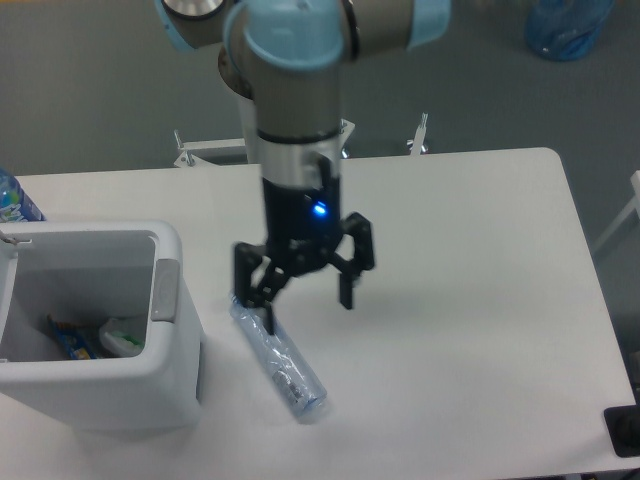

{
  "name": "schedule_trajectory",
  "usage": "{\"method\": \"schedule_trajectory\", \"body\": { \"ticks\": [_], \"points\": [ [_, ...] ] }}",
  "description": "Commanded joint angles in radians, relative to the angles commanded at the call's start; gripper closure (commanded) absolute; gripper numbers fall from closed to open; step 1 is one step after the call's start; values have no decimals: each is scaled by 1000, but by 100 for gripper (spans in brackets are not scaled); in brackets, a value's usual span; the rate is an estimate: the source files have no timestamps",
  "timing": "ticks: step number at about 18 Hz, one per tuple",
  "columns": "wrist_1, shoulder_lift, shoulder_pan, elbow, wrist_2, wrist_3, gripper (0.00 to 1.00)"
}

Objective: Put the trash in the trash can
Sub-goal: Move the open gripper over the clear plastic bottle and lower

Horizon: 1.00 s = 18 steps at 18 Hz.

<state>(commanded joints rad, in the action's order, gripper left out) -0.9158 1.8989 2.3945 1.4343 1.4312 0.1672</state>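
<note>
One clear plastic bottle (277, 361) lies on the tabletop (460, 300), just beside the trash can (175, 330). Gripper (308, 297) hangs over its upper end, fingers spread. Risk: slim round bottle could roll or slip from an off-centre pinch.

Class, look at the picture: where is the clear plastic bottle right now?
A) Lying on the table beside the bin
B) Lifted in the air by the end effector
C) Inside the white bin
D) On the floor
A: the bottle lies flat on the table, right of the bin, under the open end effector.
</note>
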Motion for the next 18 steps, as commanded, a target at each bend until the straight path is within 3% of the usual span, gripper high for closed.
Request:
{"method": "schedule_trajectory", "body": {
  "ticks": [11,18],
  "points": [
    [9,179,-9,54,15,-12,0],
    [18,256,-41,41,66,-14,0]
  ]
}}
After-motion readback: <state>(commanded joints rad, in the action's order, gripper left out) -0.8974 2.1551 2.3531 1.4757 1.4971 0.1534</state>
